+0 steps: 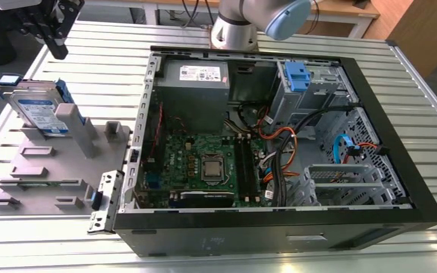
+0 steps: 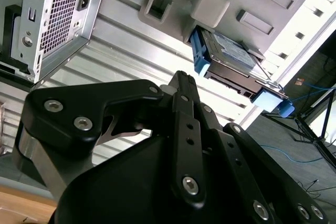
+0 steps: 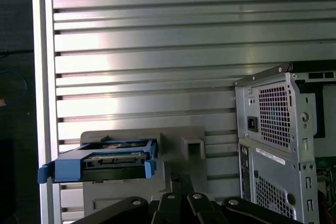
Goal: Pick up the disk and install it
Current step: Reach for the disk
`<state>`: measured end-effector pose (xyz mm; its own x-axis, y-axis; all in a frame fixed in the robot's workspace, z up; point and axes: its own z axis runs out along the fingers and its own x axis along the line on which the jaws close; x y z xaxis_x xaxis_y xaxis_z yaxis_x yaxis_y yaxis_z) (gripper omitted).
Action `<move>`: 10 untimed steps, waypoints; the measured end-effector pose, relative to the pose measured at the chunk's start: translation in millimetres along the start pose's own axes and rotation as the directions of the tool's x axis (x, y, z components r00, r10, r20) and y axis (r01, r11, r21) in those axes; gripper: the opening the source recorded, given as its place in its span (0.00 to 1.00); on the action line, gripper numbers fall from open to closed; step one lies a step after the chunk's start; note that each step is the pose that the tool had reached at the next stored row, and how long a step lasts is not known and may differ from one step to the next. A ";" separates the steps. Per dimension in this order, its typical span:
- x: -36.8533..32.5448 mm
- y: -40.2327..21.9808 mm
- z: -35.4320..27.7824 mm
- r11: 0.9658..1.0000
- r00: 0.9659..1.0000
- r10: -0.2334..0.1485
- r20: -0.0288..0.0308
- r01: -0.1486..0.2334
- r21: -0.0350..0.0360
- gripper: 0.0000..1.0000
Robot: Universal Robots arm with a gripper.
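Note:
The disk is a silver drive with a blue-and-white label and blue side rails. It stands tilted against a grey post on the grey fixture plate at the exterior view's left. Both wrist views show it edge-on, disk and disk. My black gripper hangs above and beyond the disk, well apart from it, fingers together and holding nothing. The gripper and gripper point toward the fixture.
An open black computer case lies on the slatted metal table, to the right of the fixture. Inside are a motherboard, a power supply, cables and a drive bay with a blue caddy. The case rear is near the fixture.

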<state>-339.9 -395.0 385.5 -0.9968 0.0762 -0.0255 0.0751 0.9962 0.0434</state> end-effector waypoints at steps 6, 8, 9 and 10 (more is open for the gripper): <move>6.2 -0.5 1.8 1.000 1.000 0.000 0.000 0.000 0.000 0.11; 10.2 -0.9 3.1 1.000 1.000 0.000 0.000 0.000 0.000 0.11; 12.3 -1.1 4.1 1.000 1.000 0.000 0.000 0.000 0.000 0.11; 14.2 -1.3 5.2 1.000 1.000 0.000 0.000 0.000 0.000 0.11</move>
<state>-354.0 -395.0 380.0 -0.9968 0.0758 -0.0256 0.0746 0.9963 0.0434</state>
